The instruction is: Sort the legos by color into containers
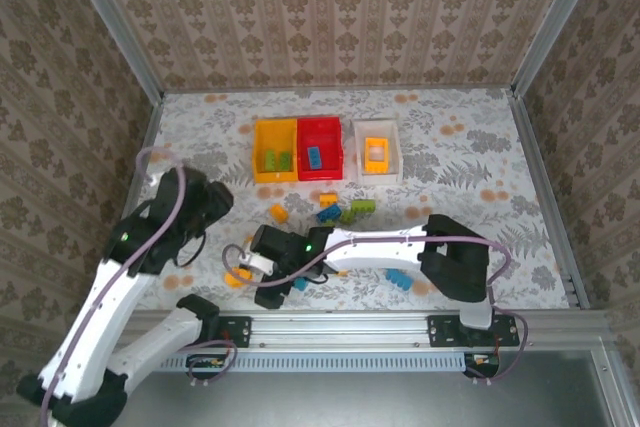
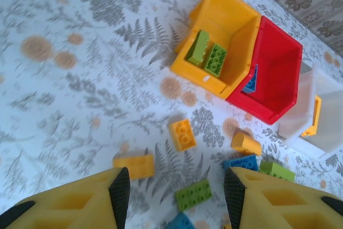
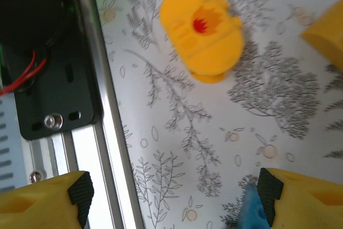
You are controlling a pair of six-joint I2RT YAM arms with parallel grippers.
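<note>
Yellow bin (image 2: pixel 228 6) holds two green legos (image 2: pixel 216 60), red bin (image 2: pixel 278 76) one blue lego (image 2: pixel 252 82).

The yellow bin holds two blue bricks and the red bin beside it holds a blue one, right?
Not quite: the two bricks in the yellow bin are lime green, not blue, as the left wrist view shows. The red bin beside it does hold a blue brick.

Yellow bin (image 2: pixel 225 17) with 2 green bricks (image 2: pixel 216 60), red bin (image 2: pixel 278 73) touching it, fingers (image 2: pixel 119 197) apart below
</note>
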